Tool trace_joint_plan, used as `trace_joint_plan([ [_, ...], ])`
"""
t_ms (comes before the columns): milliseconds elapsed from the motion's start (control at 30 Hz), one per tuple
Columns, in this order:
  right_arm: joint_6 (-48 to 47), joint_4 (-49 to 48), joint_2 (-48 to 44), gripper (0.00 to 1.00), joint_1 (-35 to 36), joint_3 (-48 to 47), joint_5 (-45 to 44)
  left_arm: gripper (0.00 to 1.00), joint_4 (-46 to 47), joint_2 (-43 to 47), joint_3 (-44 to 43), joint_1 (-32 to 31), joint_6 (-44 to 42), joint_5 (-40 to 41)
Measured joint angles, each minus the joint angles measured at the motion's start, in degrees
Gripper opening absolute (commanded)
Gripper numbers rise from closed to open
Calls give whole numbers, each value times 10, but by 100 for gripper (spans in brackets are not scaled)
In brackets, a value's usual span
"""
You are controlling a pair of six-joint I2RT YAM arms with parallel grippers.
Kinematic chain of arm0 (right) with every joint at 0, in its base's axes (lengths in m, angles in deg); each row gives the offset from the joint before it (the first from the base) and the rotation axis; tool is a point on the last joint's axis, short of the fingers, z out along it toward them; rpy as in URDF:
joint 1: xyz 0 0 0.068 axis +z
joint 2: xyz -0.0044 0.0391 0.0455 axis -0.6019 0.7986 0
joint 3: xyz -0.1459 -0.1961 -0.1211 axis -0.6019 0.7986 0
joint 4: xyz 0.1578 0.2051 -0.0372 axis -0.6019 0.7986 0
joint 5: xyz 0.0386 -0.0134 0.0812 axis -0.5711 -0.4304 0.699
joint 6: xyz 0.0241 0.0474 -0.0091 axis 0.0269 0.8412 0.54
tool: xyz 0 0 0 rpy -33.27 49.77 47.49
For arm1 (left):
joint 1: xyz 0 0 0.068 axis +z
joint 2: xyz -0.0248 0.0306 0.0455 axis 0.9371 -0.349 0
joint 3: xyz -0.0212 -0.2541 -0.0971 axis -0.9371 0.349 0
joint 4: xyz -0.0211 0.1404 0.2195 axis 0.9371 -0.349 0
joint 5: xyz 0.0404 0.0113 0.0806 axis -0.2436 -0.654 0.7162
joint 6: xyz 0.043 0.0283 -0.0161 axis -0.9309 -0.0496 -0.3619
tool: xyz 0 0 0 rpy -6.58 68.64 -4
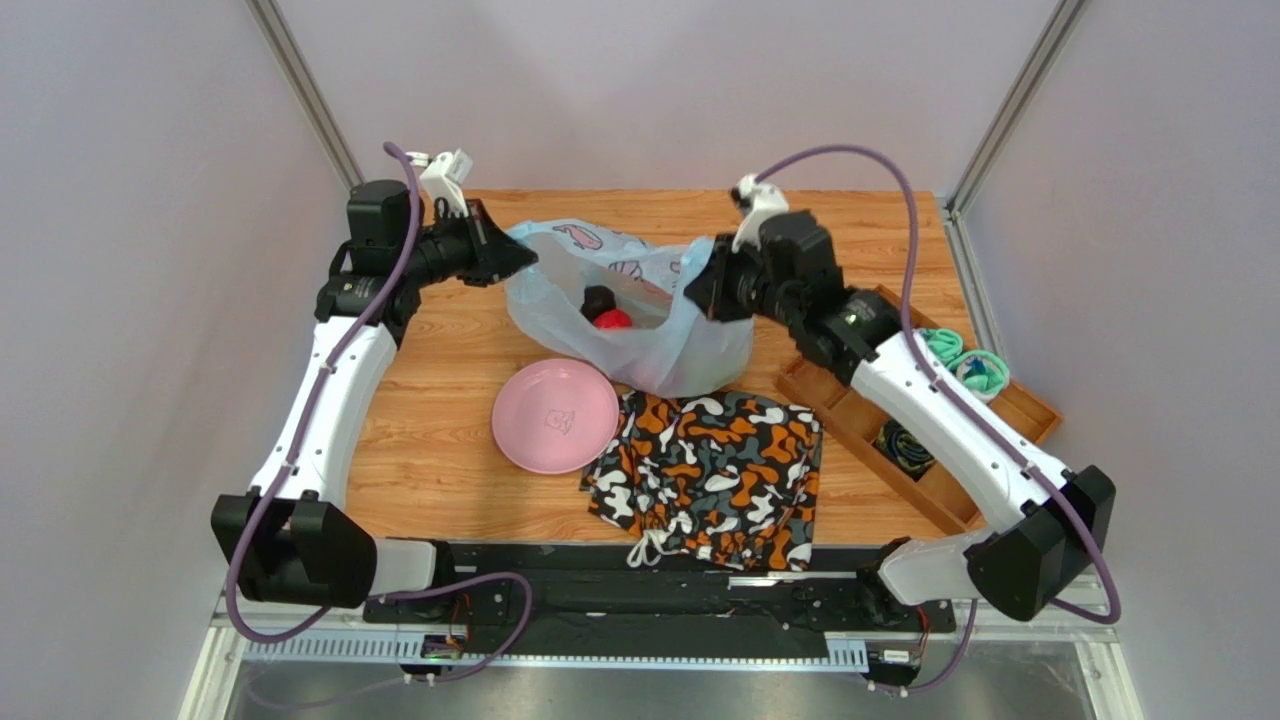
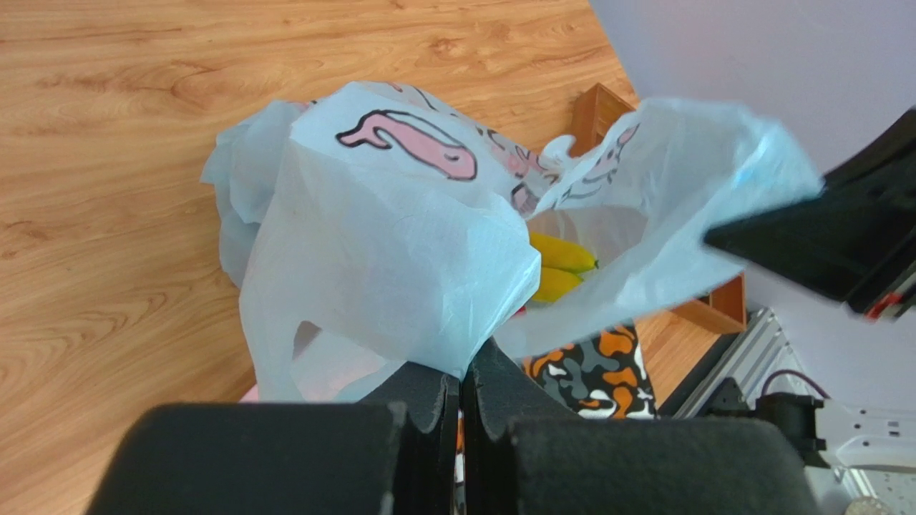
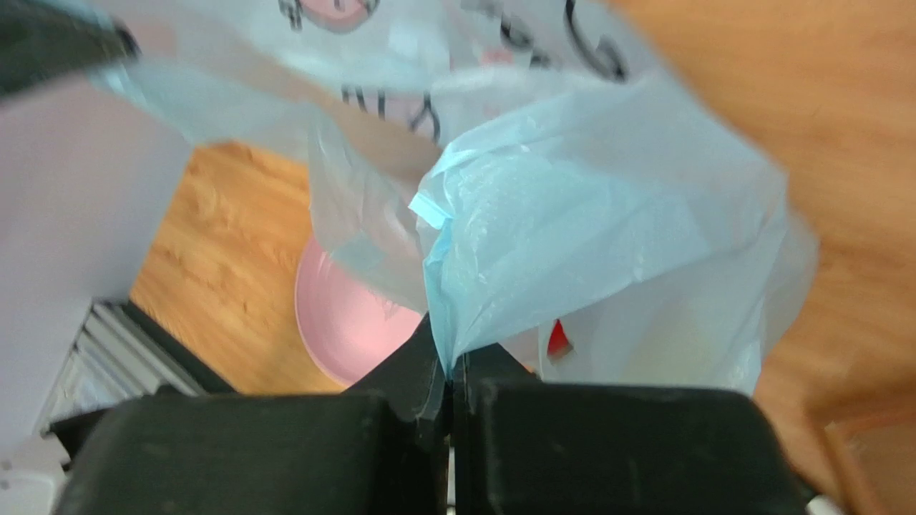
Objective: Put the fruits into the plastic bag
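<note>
The light-blue plastic bag (image 1: 631, 308) with pink cartoon prints stands at the middle back of the table, its mouth held apart. My left gripper (image 1: 511, 258) is shut on the plastic bag's left rim (image 2: 473, 322). At the other side my right gripper (image 1: 703, 288) is shut on the right rim (image 3: 462, 300). Inside the bag lie a red fruit (image 1: 610, 320) and a dark round fruit (image 1: 598, 299). The left wrist view shows two yellow bananas (image 2: 559, 268) through the bag's mouth. A sliver of red fruit (image 3: 557, 339) shows through the plastic in the right wrist view.
An empty pink plate (image 1: 556, 416) lies in front of the bag. The camouflage cloth (image 1: 706, 476) is spread to its right. A wooden tray (image 1: 864, 413) with small items runs along the right side under my right arm.
</note>
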Motion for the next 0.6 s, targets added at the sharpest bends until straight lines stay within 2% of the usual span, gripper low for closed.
trace_joint_plan([
  [133,-24,3,35,0,-68,-141,22,0,24,-7,-30,0,44,4],
  [267,-42,-5,36,0,-111,-239,42,0,54,-6,-79,0,60,7],
  [433,-45,-39,61,0,-155,-266,73,0,94,6,-83,0,62,17],
  [600,-49,-45,140,0,-171,-233,81,0,114,-28,-78,-1,57,18],
])
